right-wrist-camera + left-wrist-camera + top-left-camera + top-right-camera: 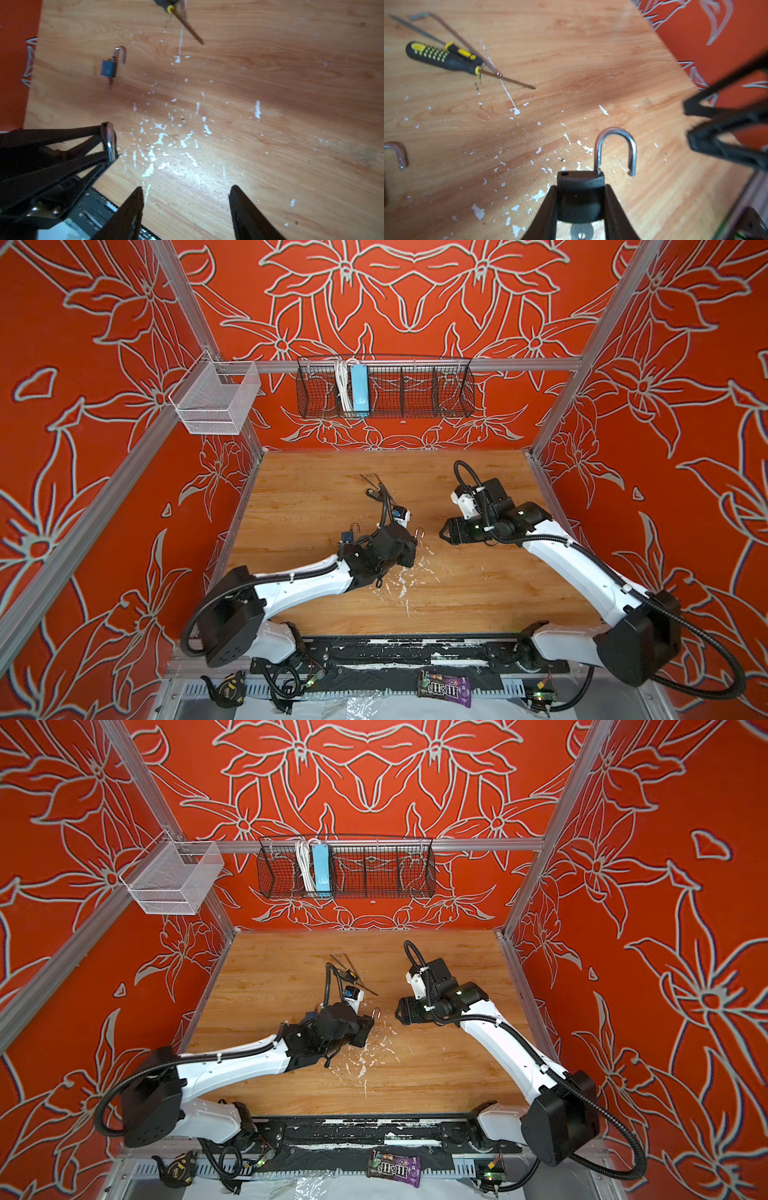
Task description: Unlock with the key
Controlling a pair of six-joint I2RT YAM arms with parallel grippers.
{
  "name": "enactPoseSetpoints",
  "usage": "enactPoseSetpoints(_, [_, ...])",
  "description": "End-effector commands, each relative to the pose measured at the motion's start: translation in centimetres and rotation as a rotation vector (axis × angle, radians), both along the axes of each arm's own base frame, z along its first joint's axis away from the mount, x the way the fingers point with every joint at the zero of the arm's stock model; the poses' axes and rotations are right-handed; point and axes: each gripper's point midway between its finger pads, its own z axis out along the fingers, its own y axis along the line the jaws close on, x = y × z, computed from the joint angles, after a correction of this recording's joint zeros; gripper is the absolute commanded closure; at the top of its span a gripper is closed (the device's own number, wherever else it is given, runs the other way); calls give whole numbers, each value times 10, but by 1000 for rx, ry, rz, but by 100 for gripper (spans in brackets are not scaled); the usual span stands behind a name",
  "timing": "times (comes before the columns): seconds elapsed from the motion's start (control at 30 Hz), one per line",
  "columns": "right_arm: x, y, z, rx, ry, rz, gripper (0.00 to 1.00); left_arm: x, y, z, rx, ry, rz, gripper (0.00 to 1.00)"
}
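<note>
Padlock work sits mid-bench: the left gripper (580, 188) pinches a black padlock body (579, 205) whose silver U-shaped shackle (614, 131) stands open (one leg free of the body). To its right, the right gripper (186, 188) hangs spread and empty. A small blue padlock (108, 68) lies further left on the wooden bench (457, 593).

The left end effector (580, 188) sits at the middle of the counter (478, 593) with a padlock (580, 201) between its jaws. The right end effector (186, 188) faces it from the right, apart. A second padlock (348, 536) lies left of the left end effector. Two screwdrivers (440, 57) and a hex key (419, 16) lie together farther back. A basket (415, 393) behind the counter holds a power strip (359, 389) left of its middle. A candy bag (444, 689) lies before the counter's near edge.
</note>
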Motion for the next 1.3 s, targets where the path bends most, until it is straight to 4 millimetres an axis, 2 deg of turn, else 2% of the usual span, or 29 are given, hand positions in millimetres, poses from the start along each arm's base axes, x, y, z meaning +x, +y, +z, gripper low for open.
enactPoseSetpoints(0.0, [13, -24, -7, -25, -51, -118, 33, 2, 9, -34, 87, 145, 147, 100])
enactPoseSetpoints(0.27, [16, -51, -25, 43, -39, -232, 32, 16, -6, -85, 248, 337, 268, 100])
enactPoseSetpoints(0.4, [17, -56, -29, 61, -34, -247, 33, 22, -19, -100, 236, 384, 250, 100])
enactPoseSetpoints(0.63, [16, -62, -35, 81, -21, -258, 32, 22, -19, -123, 252, 457, 278, 100])
enactPoseSetpoints(0.7, [16, -62, -36, 91, -19, -257, 32, 19, -20, -127, 260, 477, 269, 95])
enactPoseSetpoints(0.83, [16, -62, -38, 102, -16, -261, 32, 12, -23, -134, 246, 529, 257, 74])
enactPoseSetpoints(0.93, [17, -62, -37, 109, -26, -270, 33, 10, -29, -125, 206, 549, 244, 55])
enactPoseSetpoints(1.1, [26, -69, -26, 111, -71, -305, 32, 17, -30, -80, 108, 501, 240, 27])
enactPoseSetpoints(1.2, [36, -93, -15, 20, -159, -381, 31, 24, -10, -44, 49, 436, 280, 13])
enactPoseSetpoints(1.27, [46, -130, -7, -115, -256, -508, 29, 35, 23, -14, 31, 359, 339, 2])
